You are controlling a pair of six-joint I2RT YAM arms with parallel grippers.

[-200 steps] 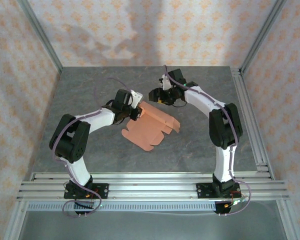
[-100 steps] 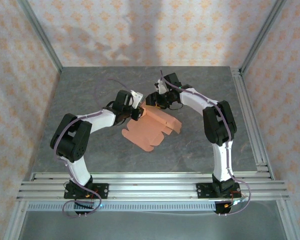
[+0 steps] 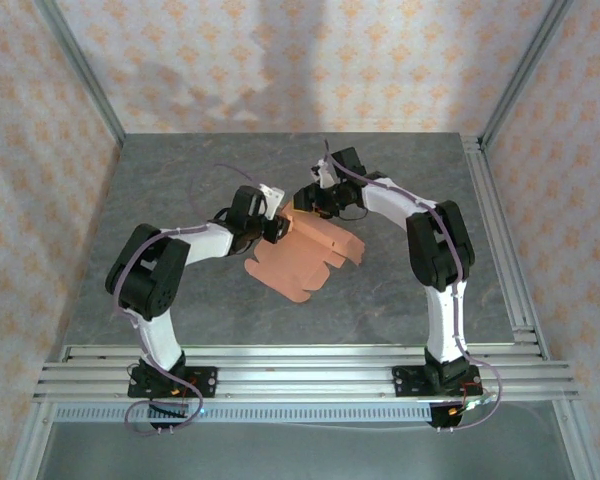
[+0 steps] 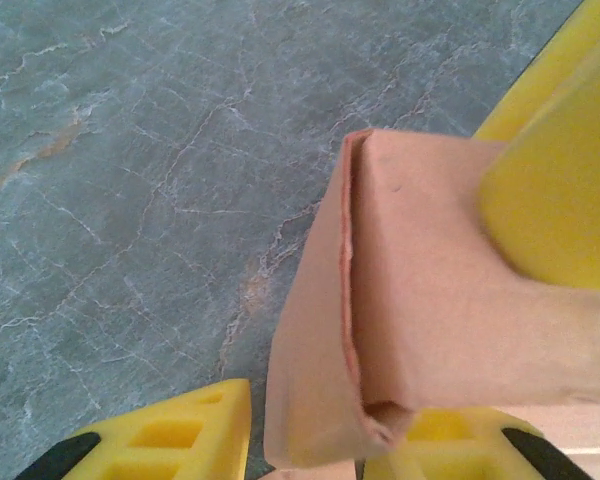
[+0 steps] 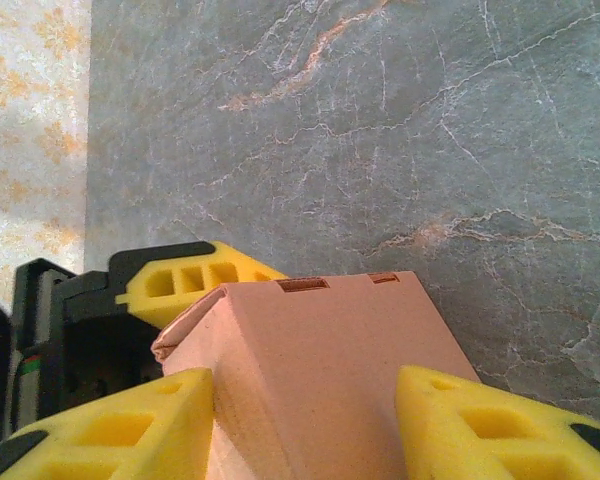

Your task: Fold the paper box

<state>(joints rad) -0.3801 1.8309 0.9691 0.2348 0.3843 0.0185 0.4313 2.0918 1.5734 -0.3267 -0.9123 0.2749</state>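
The paper box (image 3: 305, 258) lies near the middle of the tabletop (image 3: 410, 300), most of it a flat sheet with its tabs fanned out toward 5 o'clock. Both hands meet over its 11 o'clock corner, where one panel is turned up and doubled over. The left hand (image 3: 273, 228) comes at that corner from 9 o'clock, the right hand (image 3: 302, 199) from between 2 and 3 o'clock.

From where I stand the danger is two grips on one small bit of thin card. If the arms pull in different directions the crease could tear, or set crooked off its scored line. With the rest of the sheet lying loose, it could also drag across the tabletop rather than bend.

The overhead view gives the layout but hides the fold under the hands. The left wrist view shows the doubled edge close up, its two layers gaping slightly at the lower corner, with a yellow finger (image 4: 555, 190), the right hand's I think, pressed on the top face. The left hand's own fingers (image 4: 175, 438) straddle that edge, one partly hidden behind it, and I cannot tell whether they actually pinch it. The right wrist view shows the raised panel as a ridge with two small slots along its top edge. The right hand's pads (image 5: 115, 420) sit against both sides, seemingly clamping it.
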